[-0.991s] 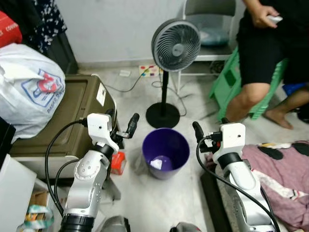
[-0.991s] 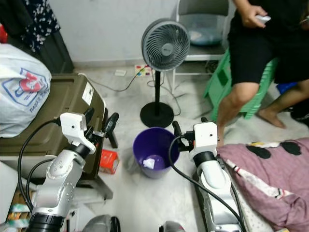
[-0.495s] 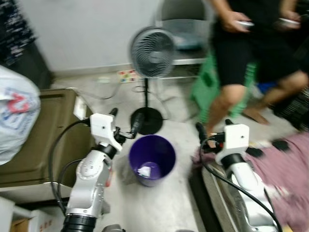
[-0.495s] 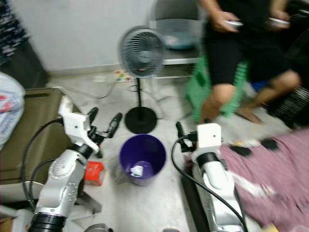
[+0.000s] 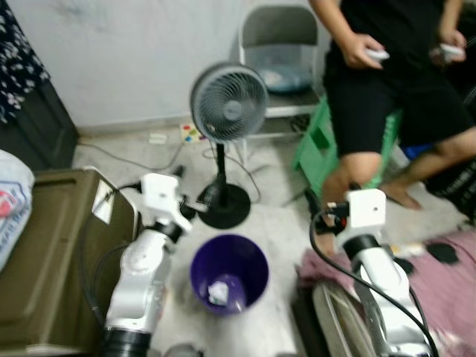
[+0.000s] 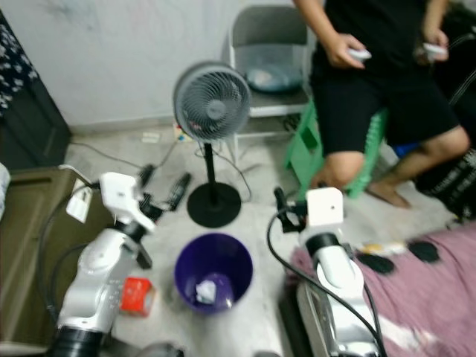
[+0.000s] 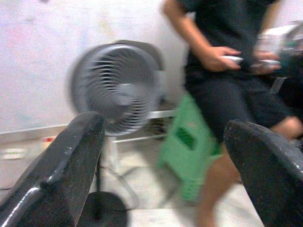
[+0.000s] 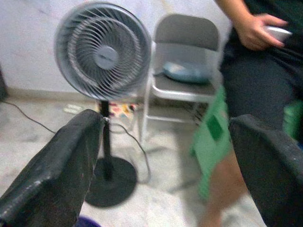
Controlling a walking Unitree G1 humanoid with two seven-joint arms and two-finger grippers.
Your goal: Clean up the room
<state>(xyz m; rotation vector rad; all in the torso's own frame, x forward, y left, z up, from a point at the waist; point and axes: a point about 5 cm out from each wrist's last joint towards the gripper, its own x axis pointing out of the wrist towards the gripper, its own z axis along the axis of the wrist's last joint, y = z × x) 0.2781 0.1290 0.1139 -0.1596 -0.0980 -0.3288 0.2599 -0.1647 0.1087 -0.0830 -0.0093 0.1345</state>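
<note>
My view has swung right since a second ago; the round purple plastic bin (image 5: 229, 274) sits lower, both grippers' fingers (image 7: 61, 170) wide, empty.

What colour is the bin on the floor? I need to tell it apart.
Purple bin, clearest in the right eye view.

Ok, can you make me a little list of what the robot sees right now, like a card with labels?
place: a room with a pale floor and white wall
bin: purple wastebasket on the floor between the arms, crumpled paper inside
fan: grey pedestal fan standing just beyond the bin
chair: grey folding chair by the wall, behind the fan
person: seated on a green stool, something small in each hand
box: small red box on the floor left of the bin
left gripper: open, holding nothing
right gripper: open, holding nothing
</note>
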